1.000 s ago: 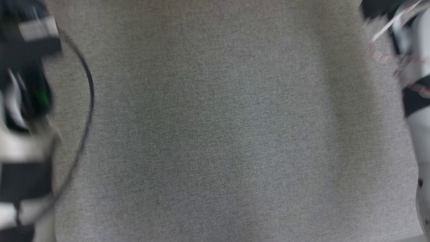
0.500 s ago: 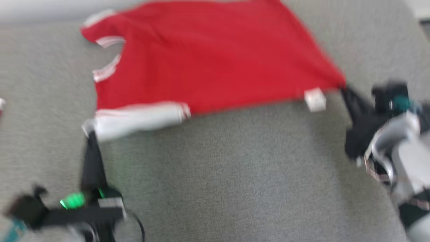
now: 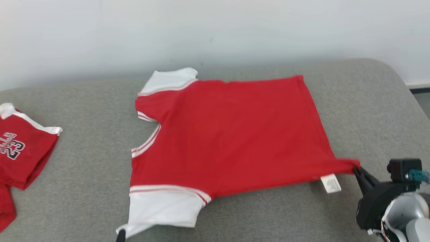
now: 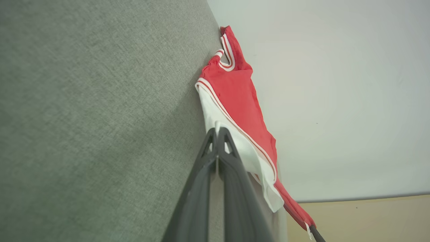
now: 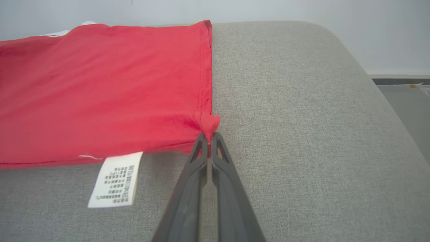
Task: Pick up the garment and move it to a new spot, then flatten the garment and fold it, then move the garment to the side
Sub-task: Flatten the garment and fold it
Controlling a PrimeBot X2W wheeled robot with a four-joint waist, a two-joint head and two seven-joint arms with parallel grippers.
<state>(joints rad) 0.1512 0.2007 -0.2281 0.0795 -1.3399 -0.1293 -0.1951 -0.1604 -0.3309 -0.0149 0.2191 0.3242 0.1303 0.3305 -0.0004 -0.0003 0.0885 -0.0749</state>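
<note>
The garment (image 3: 228,134) is a red shirt with white sleeves and striped trim, spread flat on the grey cushion. My right gripper (image 3: 356,168) is shut on its near right hem corner (image 5: 209,122), just past a white care label (image 5: 116,179). At the bottom edge of the head view, my left gripper (image 3: 121,233) is shut on the tip of the near white sleeve (image 4: 235,141). The right wrist view shows the red cloth bunched at the right gripper (image 5: 209,136). The left wrist view has the left gripper (image 4: 217,129) pinching the white sleeve edge, with the shirt (image 4: 235,94) stretching away.
Another red jersey (image 3: 20,151) with the number 23 lies at the left edge of the cushion (image 3: 84,168). A pale wall (image 3: 215,30) stands behind. The cushion's rounded corner (image 3: 396,87) drops to the floor at the right.
The head camera has swung up from the bare cushion to the shirt. The shirt now lies flatter and fully spread, both grippers still pinching its near corners.
</note>
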